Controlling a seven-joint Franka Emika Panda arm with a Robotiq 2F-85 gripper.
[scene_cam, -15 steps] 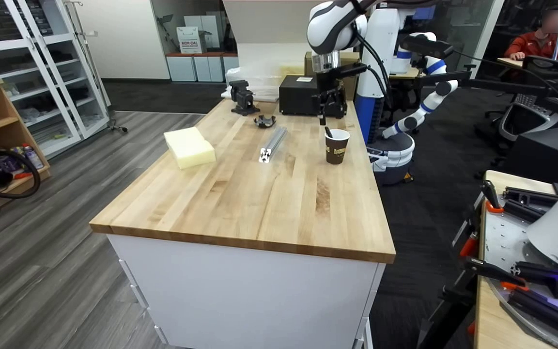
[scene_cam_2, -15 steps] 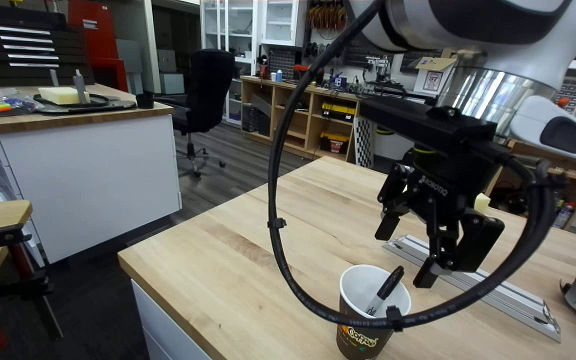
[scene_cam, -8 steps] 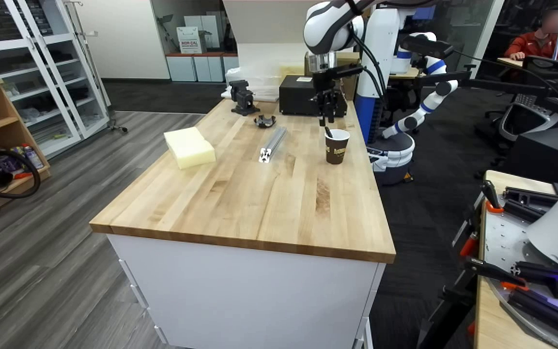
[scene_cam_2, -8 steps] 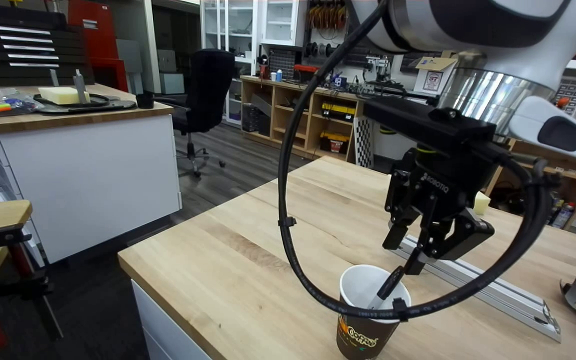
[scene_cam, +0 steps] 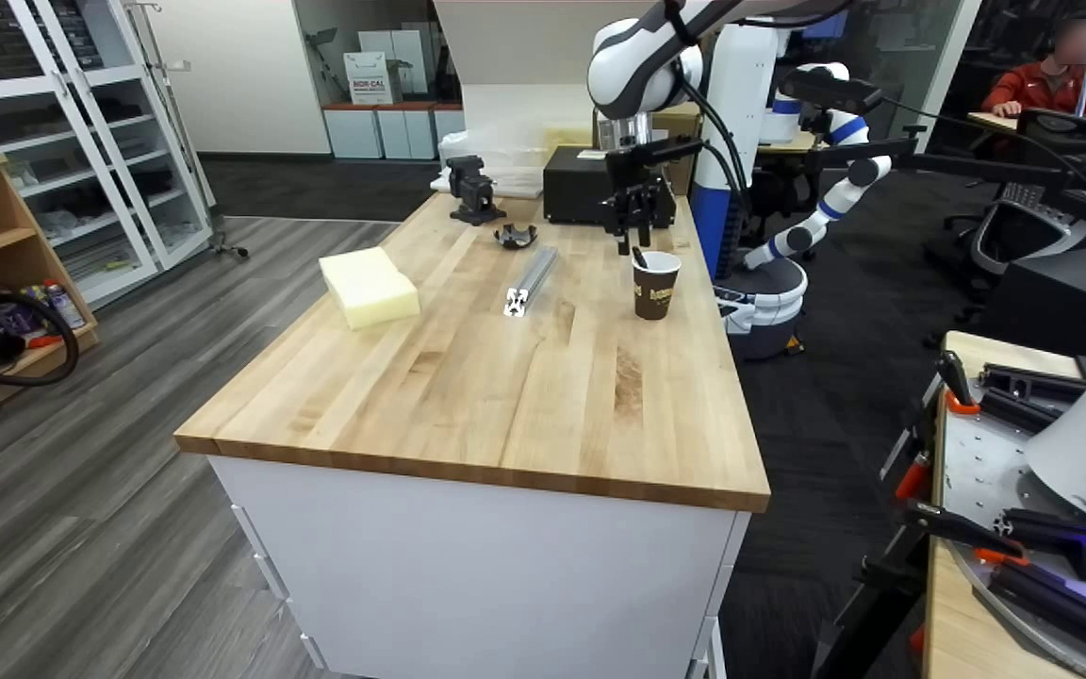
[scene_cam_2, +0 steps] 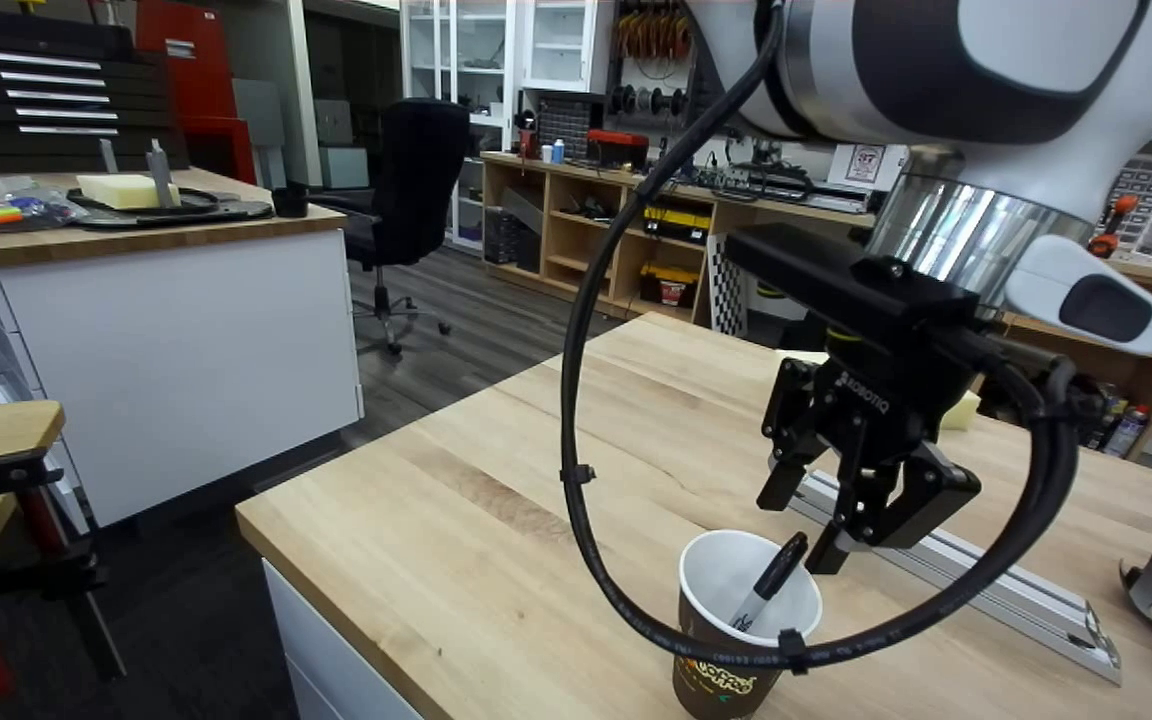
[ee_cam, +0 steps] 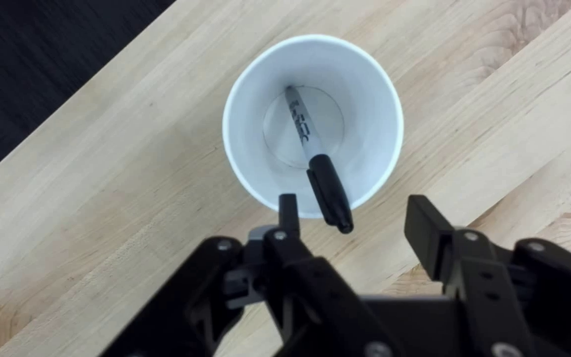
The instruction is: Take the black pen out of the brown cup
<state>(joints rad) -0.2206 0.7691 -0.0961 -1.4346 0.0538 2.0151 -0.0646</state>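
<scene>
The brown cup [scene_cam: 656, 296] stands upright near the table's right edge in an exterior view. It also shows in an exterior view [scene_cam_2: 721, 692] and in the wrist view [ee_cam: 370, 114], with its white inside. The black pen [ee_cam: 330, 191] leans inside it, grey barrel down and black cap sticking out past the rim; the cap shows in both exterior views [scene_cam_2: 781, 568] [scene_cam: 638, 256]. My gripper [scene_cam_2: 804, 525] is open and empty, just above and beside the cap. In the wrist view the gripper's [ee_cam: 352, 215] fingers lie either side of the cap, apart from it.
A silver metal profile [scene_cam: 532, 281] and a black curved part [scene_cam: 516, 237] lie on the wooden table [scene_cam: 468, 405]. A yellow foam block [scene_cam: 369, 288] lies at the left. A black box [scene_cam: 581, 186] stands behind. The arm's cable [scene_cam_2: 576, 420] loops in front of the cup.
My gripper has moved closer to the pen's cap and come lower in the last half second. Its fingers look closer together or turned compared with one second ago. Cup and pen have not moved.
</scene>
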